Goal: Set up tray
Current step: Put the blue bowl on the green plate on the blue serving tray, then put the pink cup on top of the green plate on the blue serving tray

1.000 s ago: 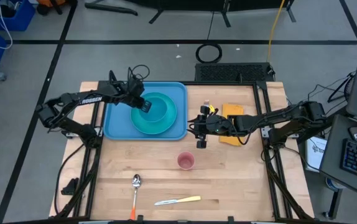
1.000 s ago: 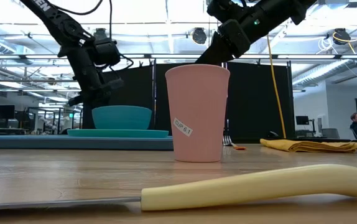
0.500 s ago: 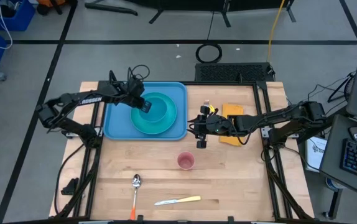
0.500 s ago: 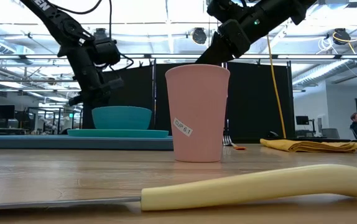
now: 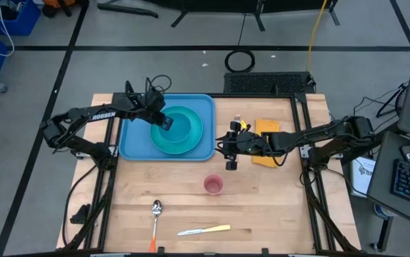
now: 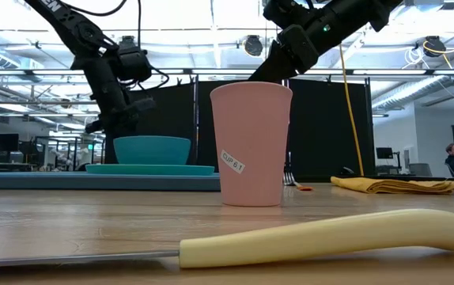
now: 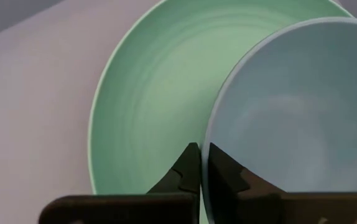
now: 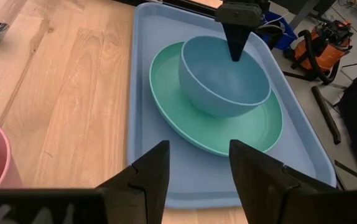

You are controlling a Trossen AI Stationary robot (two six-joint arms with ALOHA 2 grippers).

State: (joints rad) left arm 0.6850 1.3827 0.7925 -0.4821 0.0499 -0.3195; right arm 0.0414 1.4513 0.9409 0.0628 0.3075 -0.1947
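Two end effectors work over a wooden desk (image 5: 262, 207) in a grey-floored, open workshop. Tray (image 5: 135, 143) sits at far left, carrying plate (image 5: 191, 143) and bowl (image 8: 224, 78). Left end effector (image 7: 201, 171) pinches the bowl rim; right end effector (image 8: 198, 171) hovers open, empty, right of the tray.

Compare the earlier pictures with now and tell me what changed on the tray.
Very little. In the low view the bowl, pinched at its rim by the left gripper, has shifted slightly sideways over the plate. The grip is unchanged. The tray, the pink cup, the spoon, the knife, the yellow cloth and the open right gripper, hovering beside the tray, stayed put.
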